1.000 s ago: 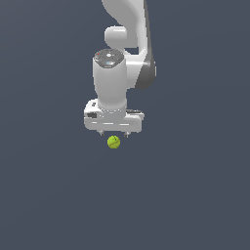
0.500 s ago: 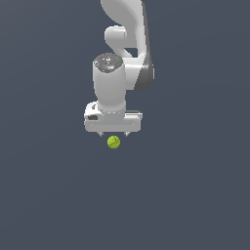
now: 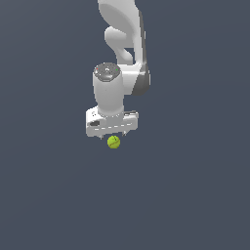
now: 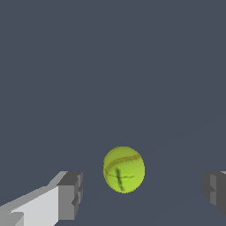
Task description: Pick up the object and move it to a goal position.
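Little has changed over the last second: the white arm (image 3: 122, 58) still hangs straight down with its hand (image 3: 112, 135) poised just above the ball (image 3: 114, 142), and the ball has not shifted on the dark grey tabletop (image 3: 195, 185). Only the arm and hand look slightly differently posed, the wrist lower and the hand turned. From the wrist, the hand's fingers (image 4: 69, 195) stand wide apart, one on either side of the yellow-green ball (image 4: 123, 169), neither touching it.
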